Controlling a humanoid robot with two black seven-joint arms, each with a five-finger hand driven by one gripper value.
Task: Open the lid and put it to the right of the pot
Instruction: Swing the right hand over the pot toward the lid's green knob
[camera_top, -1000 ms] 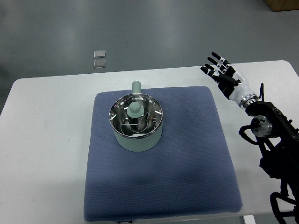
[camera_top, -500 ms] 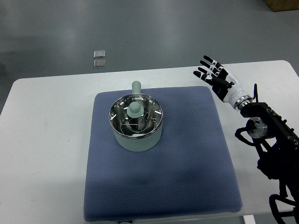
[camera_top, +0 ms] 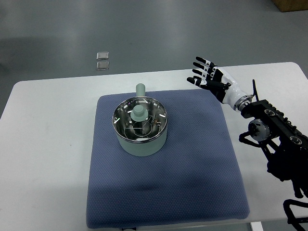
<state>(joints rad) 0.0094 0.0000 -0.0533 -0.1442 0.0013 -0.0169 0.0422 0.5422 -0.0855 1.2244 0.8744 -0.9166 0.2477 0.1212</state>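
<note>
White table [camera_top: 57, 144], woven mat [camera_top: 192, 168], lidded round pot [camera_top: 140, 126].

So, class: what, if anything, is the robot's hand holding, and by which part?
Nothing. The right hand is open in the air, apart from the pot and its lid.

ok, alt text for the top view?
A lidded pot sits on a blue mat on a white table. The right hand, open, hovers over the mat's far right corner, apart from the pot.
</note>
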